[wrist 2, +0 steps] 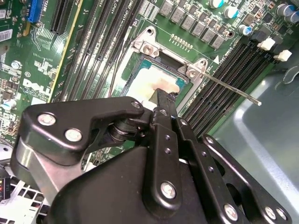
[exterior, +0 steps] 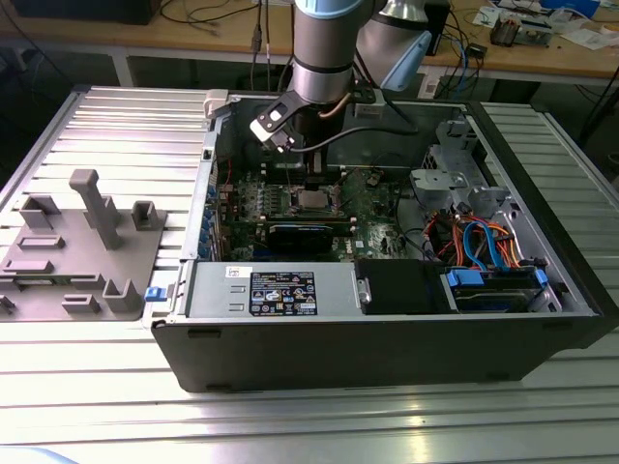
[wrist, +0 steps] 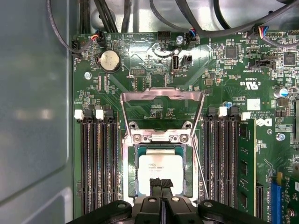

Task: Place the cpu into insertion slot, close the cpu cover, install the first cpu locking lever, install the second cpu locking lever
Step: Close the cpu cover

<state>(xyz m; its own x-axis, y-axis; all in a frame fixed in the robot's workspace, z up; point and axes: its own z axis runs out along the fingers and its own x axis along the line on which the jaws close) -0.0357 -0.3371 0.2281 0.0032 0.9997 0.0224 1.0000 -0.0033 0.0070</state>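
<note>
Gripper [wrist: 161,183] fingers are pinched together with nothing between them, tips on or just above the cpu [wrist: 161,165] (contact unclear), so probably a seating press, not a grasp. The cpu lies flat in the insertion slot [wrist: 135,186]; in the exterior view the long black card [exterior: 305,239] is at the slot's 6 o'clock. The cpu cover [wrist: 161,94] is swung back off its hinge edge and one locking lever [wrist 2: 233,89] sticks out free, leaving the socket open; cover and levers not yet done.

the arm [exterior: 324,48] reaches down into the open computer case [exterior: 387,338], above the insertion slot [exterior: 311,200].
</note>
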